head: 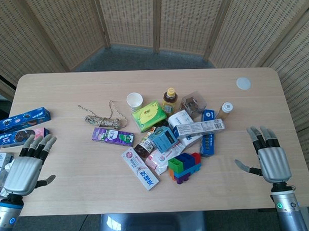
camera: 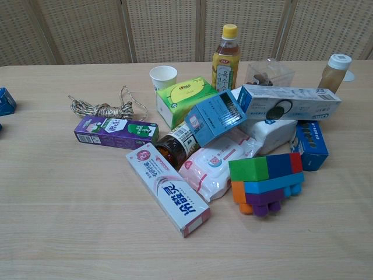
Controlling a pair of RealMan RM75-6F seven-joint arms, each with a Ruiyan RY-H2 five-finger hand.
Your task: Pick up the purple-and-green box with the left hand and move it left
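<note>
Left robot hand [head: 25, 168] hovers spread and empty over the tabletop [head: 86, 194] edge, with nothing held. Purple-and-green box [head: 112, 136] lies flat to its right, just below the twine bundle [head: 101, 120], long axis running roughly left-right, left of the clutter pile. Right robot hand [head: 270, 157], also spread and empty, is well apart from it, so the left is nearer.

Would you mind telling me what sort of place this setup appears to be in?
Probably an indoor test or lab space rather than a home: a plain wooden table heaped with assorted groceries and toy blocks, fenced by woven folding screens on grey carpet.
</note>
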